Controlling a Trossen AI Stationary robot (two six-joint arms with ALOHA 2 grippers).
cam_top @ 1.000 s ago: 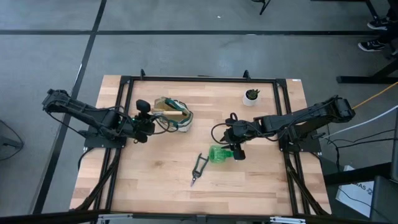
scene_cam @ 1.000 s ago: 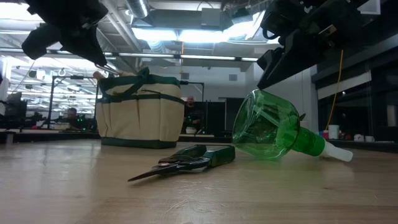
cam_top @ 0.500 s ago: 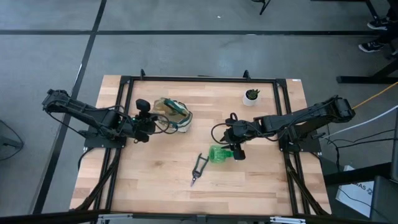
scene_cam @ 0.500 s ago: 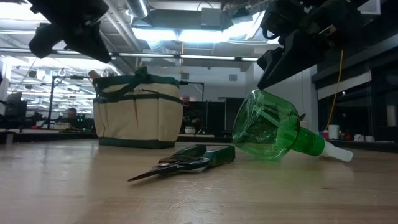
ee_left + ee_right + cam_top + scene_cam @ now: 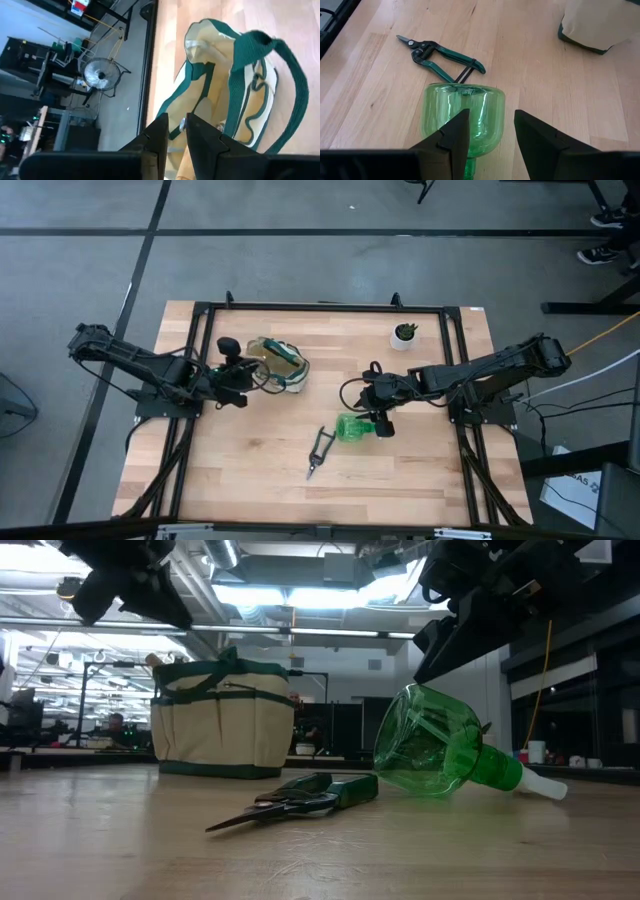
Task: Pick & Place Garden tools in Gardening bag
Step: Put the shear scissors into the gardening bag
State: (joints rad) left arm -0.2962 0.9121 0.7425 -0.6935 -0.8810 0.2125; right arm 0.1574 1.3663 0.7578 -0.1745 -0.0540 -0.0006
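The cream gardening bag with green trim stands on its base at the table's far left, mouth up. A wooden handle sticks up at the bag's side. My left gripper hovers beside the bag's mouth, its fingers a little open with nothing between them. The green spray bottle lies on its side at mid-table. My right gripper stands open above the bottle's narrow end, one finger to each side, touching nothing. Green-handled pruning shears lie flat near the bottle's base.
A small plant in a white pot stands at the far right of the table. Bare wood stretches along the near edge and between the bag and the bottle. A black frame borders the table top.
My left gripper has tipped upward and risen a little above the bag's top. The bag has shifted slightly on the table and settled. My right gripper, the bottle and the shears have kept still.
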